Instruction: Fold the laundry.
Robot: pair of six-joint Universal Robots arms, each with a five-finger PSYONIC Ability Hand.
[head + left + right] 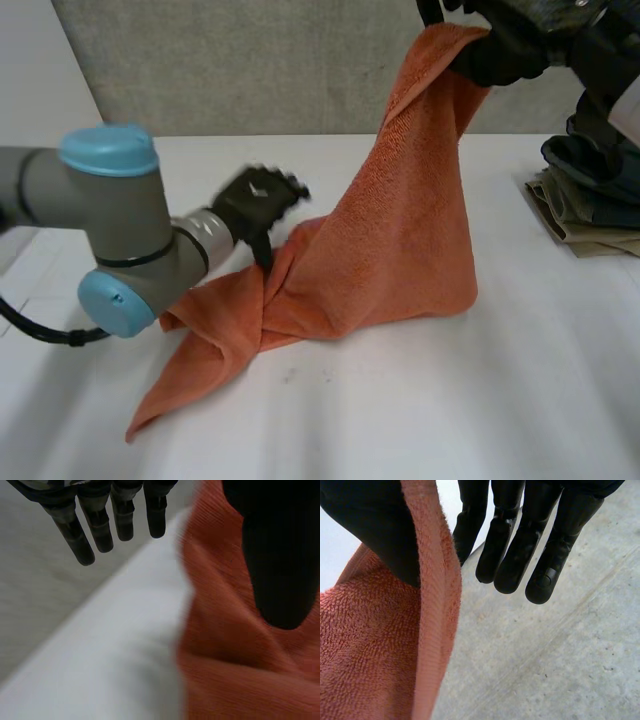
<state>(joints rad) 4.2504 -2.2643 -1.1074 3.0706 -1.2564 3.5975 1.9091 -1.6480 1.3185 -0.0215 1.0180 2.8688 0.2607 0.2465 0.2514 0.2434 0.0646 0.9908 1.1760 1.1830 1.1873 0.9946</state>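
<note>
Closest up, grey left arm elbow (110,225) with light-blue caps, hiding part of orange towel (400,240) on white table (480,400). At table's right edge, apart from towel, pile of folded clothes (588,205). Towel pinched by top corner in raised right hand (510,50), lower end heaped on table. From right wrist: hem between thumb and straight fingers (520,555). Left hand (258,198) low beside crumpled middle, unclenched; from left wrist, thumb (280,555) over cloth, fingers (100,525) straight above bare table.

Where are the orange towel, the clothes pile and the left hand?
orange towel (400,230), head view, its raised middle.
clothes pile (585,230), head view, beige lower layer.
left hand (258,198), head view, its middle.
</note>
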